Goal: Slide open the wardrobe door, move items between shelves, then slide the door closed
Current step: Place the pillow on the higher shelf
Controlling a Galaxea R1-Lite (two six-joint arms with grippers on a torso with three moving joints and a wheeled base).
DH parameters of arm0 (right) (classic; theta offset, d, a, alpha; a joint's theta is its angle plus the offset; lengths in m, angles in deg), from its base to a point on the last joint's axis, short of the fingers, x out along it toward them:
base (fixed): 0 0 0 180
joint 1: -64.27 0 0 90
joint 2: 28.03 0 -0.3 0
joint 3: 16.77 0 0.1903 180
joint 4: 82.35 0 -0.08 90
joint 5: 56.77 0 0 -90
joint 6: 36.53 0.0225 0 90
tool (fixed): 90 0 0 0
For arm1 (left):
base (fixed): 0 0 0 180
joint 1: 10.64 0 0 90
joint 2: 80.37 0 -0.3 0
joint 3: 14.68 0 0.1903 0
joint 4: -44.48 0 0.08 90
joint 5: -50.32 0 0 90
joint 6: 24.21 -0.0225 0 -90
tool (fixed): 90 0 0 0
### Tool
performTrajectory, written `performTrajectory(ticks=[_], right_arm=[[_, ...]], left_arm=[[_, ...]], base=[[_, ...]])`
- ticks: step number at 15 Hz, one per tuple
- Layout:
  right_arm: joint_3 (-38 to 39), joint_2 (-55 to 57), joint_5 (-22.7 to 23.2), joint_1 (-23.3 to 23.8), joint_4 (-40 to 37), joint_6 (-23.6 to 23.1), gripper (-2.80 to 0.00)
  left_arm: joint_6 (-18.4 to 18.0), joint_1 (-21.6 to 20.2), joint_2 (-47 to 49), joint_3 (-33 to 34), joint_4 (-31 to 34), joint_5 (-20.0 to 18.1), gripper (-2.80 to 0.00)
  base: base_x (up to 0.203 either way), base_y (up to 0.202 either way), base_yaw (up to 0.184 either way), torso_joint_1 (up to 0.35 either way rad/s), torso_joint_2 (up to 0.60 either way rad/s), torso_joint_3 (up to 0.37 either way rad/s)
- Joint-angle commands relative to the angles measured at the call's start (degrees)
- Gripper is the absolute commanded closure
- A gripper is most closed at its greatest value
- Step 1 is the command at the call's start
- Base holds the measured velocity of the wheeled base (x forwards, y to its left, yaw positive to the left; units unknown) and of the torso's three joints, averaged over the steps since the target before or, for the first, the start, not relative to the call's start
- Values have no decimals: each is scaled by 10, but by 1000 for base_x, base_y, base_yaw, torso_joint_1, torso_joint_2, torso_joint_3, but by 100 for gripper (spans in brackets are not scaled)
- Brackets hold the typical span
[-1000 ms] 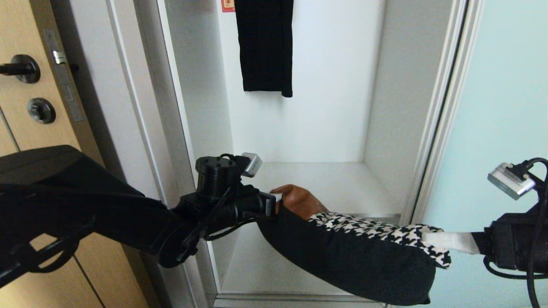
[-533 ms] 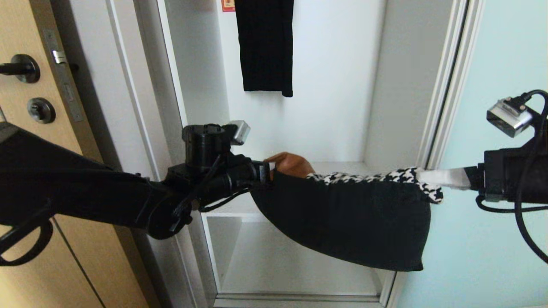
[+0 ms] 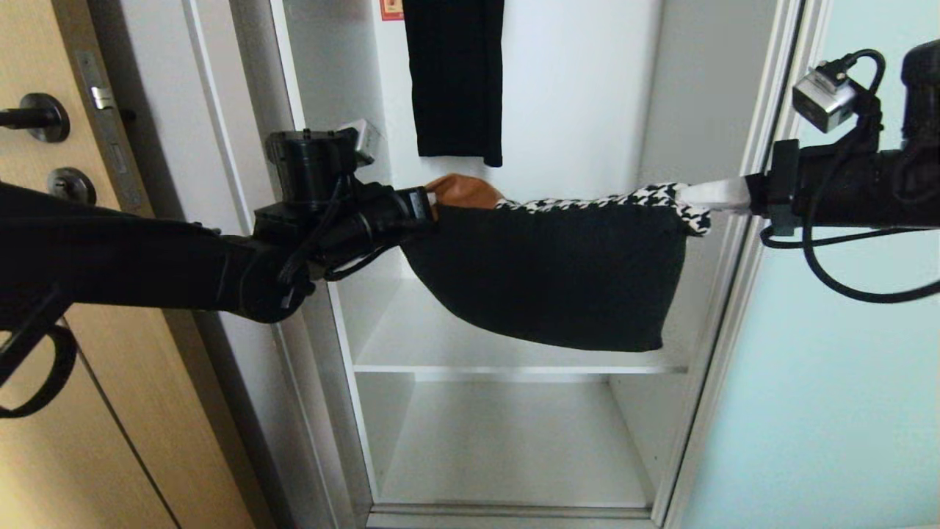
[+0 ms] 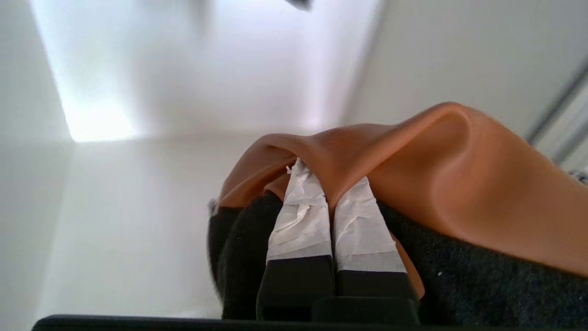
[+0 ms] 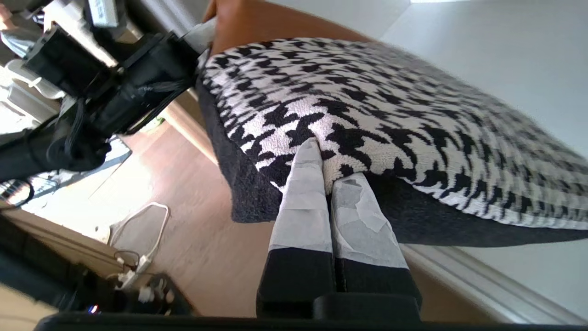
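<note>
The bag [image 3: 543, 279] hangs stretched between both grippers in front of the open wardrobe, above the middle shelf [image 3: 440, 342], with its black underside facing me. My left gripper [image 3: 429, 202] is shut on its tan leather corner [image 4: 459, 174]; the taped fingertips [image 4: 298, 207] pinch a fold of leather. My right gripper [image 3: 689, 195] is shut on the houndstooth corner [image 5: 390, 105], close to the wardrobe's right frame. In the wrist views the left gripper [image 4: 328, 177] and the right gripper [image 5: 328, 161] both have their fingers pressed together on fabric. The sliding wardrobe door [image 3: 844, 367] stands pushed to the right. A lower shelf [image 3: 514, 448] lies bare.
A black garment [image 3: 455, 81] hangs at the back of the wardrobe above the bag. A light wood door with a dark lever handle [image 3: 33, 117] is at the left, next to the wardrobe's left frame [image 3: 308, 353]. Cables lie on the wooden floor [image 5: 138, 257].
Both arms have risen together, carrying the bag from the level of the lower compartment to above the middle shelf. The grips have not changed.
</note>
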Motion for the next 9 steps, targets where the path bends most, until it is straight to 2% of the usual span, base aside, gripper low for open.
performTrajectory(ticks=[1, 4, 7, 9], right_arm=[[-50, 94, 2, 0, 1, 3, 0], [-126, 218, 1, 0, 1, 4, 0], [-240, 340, -12, 0, -4, 5, 0], [-276, 384, -22, 0, 8, 4, 0]], left_arm=[[1, -15, 48, -24, -2, 1, 0], [1, -36, 110, -43, -6, -1, 0], [2, -53, 178, -76, -34, 3, 0], [3, -64, 198, -86, -40, 2, 0]], base=[[0, 0, 0, 0, 0, 0], [0, 0, 0, 0, 0, 0], [0, 0, 0, 0, 0, 0], [0, 0, 0, 0, 0, 0]])
